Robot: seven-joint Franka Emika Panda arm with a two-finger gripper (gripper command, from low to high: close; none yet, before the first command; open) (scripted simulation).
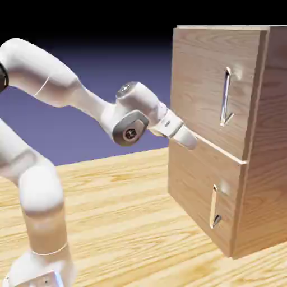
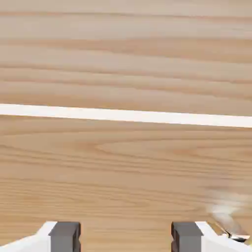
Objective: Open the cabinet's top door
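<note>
The cabinet (image 1: 263,185) stands at the exterior view's right, a tall wood-grain box. Its top door (image 1: 202,78) carries a long silver bar handle (image 1: 225,96); the lower door (image 1: 196,190) has a shorter handle (image 1: 213,206). My gripper (image 1: 192,141) is pressed close to the front at the seam between the two doors, well left of both handles. In the hand view wood grain fills the frame, crossed by the pale seam (image 2: 126,115). The gripper (image 2: 125,238) is open, its grey fingertips (image 2: 64,236) wide apart with nothing between them. A silver handle end (image 2: 230,231) glints at the lower right.
The cabinet rests on a light wooden table (image 1: 123,213). My white arm (image 1: 67,84) arches in from the exterior view's left, its base (image 1: 42,269) at the lower left corner.
</note>
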